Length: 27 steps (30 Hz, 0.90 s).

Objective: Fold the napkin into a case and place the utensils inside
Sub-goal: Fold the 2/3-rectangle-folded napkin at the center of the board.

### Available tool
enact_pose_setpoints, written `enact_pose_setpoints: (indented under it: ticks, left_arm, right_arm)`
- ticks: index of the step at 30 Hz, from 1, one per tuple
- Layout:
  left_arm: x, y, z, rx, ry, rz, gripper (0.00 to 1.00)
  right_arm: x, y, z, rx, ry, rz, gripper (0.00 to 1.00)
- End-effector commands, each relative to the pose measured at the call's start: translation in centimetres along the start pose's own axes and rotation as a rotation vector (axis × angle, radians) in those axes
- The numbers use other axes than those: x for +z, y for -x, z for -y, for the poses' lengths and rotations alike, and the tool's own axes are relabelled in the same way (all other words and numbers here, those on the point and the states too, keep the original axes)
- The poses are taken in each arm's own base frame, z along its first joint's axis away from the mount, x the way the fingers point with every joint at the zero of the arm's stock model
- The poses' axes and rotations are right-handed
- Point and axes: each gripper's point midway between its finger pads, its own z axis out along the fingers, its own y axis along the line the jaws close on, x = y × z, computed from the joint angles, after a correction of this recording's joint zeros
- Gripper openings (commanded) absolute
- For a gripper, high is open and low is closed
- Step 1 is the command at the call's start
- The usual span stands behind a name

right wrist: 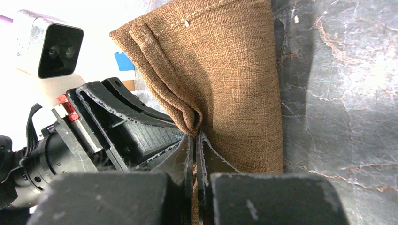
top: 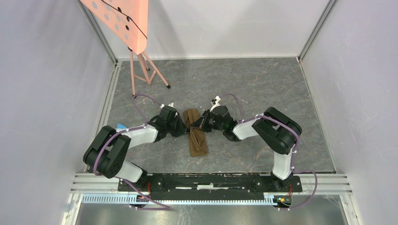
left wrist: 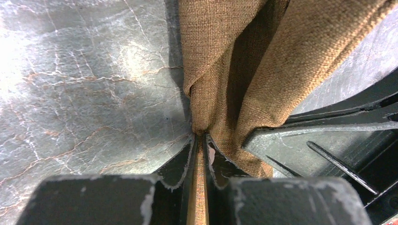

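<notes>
A thin, plain tan-brown woven cloth napkin point(top: 197, 140) lies at the middle of the grey marbled table point(top: 263, 89) as a long narrow strip, running from the centre of the top view down toward the arms' bases. Its upper end sits between the two arms.

The left pincer point(top: 184, 125) meets the strip's upper part from the left. In the left wrist view its black fingers point(left wrist: 187, 159) are clenched on a raised fold of the napkin, with a thin ridge of cloth showing between them.

The right pincer point(top: 199, 124) comes in from the right, opposite and just beside the left one. In the right wrist view it is clenched on a gathered pleat of the napkin at the lower centre of the frame. From there the cloth fans upward, and a stitched hem runs along its top edge.

A pink perforated stand point(top: 124, 21) on thin legs occupies the upper left of the top view.
</notes>
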Motion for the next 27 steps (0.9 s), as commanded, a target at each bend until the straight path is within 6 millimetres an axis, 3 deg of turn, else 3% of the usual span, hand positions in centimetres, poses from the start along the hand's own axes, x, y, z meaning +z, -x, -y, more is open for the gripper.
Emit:
enact_pose_setpoints:
  ticks: [1, 16, 18, 22, 27]
  left_arm:
    - [0.1, -0.8, -0.7, 0.004, 0.004, -0.013, 0.13]
    - [-1.5, -0.8, -1.5, 0.034, 0.034, 0.009, 0.12]
    - [-2.3, -1.1, -1.4, 0.02, 0.027, -0.006, 0.23]
    - [-4.3, -1.0, 1.0, -0.02, -0.106, -0.014, 0.58]
    - [-5.6, -0.5, 2.0, 0.006, -0.139, 0.001, 0.69]
  right_arm:
    - [1.0, 1.4, -1.8, 0.007, 0.03, 0.066, 0.0]
    - [2.1, 0.8, 0.5, 0.003, -0.02, 0.076, 0.0]
    - [2.0, 0.6, 0.8, 0.001, -0.021, 0.075, 0.0]
    - [2.1, 0.6, 0.8, -0.006, -0.016, 0.077, 0.0]
    - [2.1, 0.6, 0.4, -0.009, 0.0, 0.071, 0.0]
